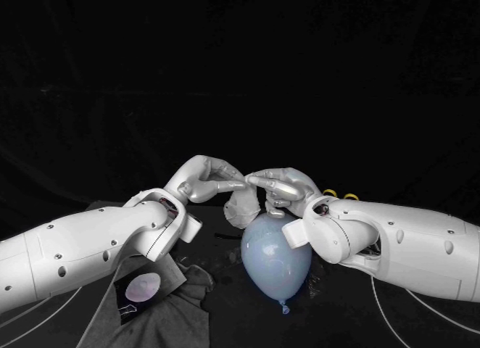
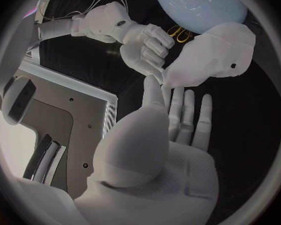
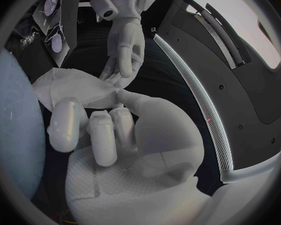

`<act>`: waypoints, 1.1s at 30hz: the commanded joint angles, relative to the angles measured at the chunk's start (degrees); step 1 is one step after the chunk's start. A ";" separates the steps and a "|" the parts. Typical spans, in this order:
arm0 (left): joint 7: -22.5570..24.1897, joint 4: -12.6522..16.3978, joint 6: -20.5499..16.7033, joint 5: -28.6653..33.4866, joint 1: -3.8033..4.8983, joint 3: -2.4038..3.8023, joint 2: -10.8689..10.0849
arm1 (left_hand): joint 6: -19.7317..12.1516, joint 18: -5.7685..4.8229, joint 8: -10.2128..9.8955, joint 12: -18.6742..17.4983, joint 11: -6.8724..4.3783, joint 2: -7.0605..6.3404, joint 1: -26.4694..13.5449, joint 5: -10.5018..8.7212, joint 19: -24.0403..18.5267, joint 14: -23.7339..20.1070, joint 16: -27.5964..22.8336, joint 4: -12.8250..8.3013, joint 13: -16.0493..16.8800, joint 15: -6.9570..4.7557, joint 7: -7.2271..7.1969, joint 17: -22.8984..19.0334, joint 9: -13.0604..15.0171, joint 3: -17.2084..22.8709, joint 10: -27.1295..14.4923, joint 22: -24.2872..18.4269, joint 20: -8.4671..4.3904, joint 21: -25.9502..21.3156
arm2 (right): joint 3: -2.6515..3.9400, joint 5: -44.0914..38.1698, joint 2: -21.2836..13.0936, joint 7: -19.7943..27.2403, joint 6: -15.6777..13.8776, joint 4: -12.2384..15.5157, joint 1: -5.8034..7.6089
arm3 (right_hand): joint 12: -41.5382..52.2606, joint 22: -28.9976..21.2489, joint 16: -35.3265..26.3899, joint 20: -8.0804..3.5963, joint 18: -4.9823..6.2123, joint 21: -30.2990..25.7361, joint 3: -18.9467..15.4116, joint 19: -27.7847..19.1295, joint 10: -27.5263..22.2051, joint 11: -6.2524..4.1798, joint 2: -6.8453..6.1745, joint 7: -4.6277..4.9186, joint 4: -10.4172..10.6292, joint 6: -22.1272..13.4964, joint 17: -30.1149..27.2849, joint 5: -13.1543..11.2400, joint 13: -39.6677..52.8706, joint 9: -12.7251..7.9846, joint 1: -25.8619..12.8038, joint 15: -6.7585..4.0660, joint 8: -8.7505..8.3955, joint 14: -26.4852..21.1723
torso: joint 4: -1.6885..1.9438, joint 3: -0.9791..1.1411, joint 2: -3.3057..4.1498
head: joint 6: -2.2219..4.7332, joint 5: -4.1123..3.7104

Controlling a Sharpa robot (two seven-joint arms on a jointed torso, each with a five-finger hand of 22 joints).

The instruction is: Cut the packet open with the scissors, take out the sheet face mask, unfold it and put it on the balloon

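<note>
Head view — balloon (image 1: 277, 261) lies lengthwise, knot nearest — mask (image 1: 240, 210) at far end.

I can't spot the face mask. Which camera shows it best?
The left wrist view: the sheet face mask shows large and unblocked beside the balloon. In the right wrist view the right hand partly covers it; the head view shows a folded strip at the balloon's top.

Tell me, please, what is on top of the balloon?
Over the balloon the left hand and right hand hold the bunched mask. The right hand hides the balloon's far end, so contact cannot be told.
</note>
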 commanded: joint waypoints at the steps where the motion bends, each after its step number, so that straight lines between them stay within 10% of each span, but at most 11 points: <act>1: -0.17 -0.04 -3.13 -0.36 0.03 0.09 0.04 | -0.68 0.73 -0.29 0.26 0.11 -0.11 0.42 0.14 0.45 0.56 0.42 -0.15 0.01 -0.07 0.10 -0.11 -0.01 -0.50 0.53 0.06 0.01 0.35 | 0.05 -0.72 0.04 0.63 2.82 0.38 0.01 | -0.40 9.55 0.20 0.12 0.23 -0.35 0.70 -0.37 -0.58 0.05 0.86 0.12 0.11 -0.48 15.05 0.23 6.65 -0.14 -0.14 0.51 -0.48 5.88 | -0.05 0.01 0.00 | 0.00 0.02; 15: -0.09 0.12 -3.92 -1.70 0.03 0.09 -0.06 | -4.12 0.67 -2.07 -0.12 1.00 -1.84 -0.09 0.14 -0.12 -0.17 0.22 -0.27 -0.28 0.58 1.16 -0.96 -0.84 -1.36 -1.07 -0.29 0.17 -0.08 | 0.04 -1.05 0.02 0.65 2.73 0.31 0.01 | -0.35 9.58 0.20 0.23 0.21 -0.24 1.33 -0.34 -0.57 0.13 0.97 0.19 -0.17 -0.56 15.05 0.22 6.73 -0.26 -0.50 0.61 -0.67 5.88 | -0.04 0.02 -0.01 | 0.02 -0.06; 33: -1.68 -0.01 -2.71 -3.27 0.03 0.10 0.43 | 0.68 0.33 0.39 0.22 -0.04 -0.85 -0.24 0.15 -0.46 0.22 0.55 0.00 -0.41 -0.04 -0.37 -1.82 -0.10 -1.25 0.26 -0.63 0.14 -0.45 | 0.04 -1.84 0.01 0.79 3.08 0.58 0.01 | -0.20 9.65 0.20 0.27 0.17 -0.03 1.60 -0.24 -0.43 0.13 0.95 0.17 -0.44 -0.42 15.05 0.22 6.89 -0.27 -0.55 0.62 -0.65 5.88 | -0.05 0.02 0.00 | -0.09 0.00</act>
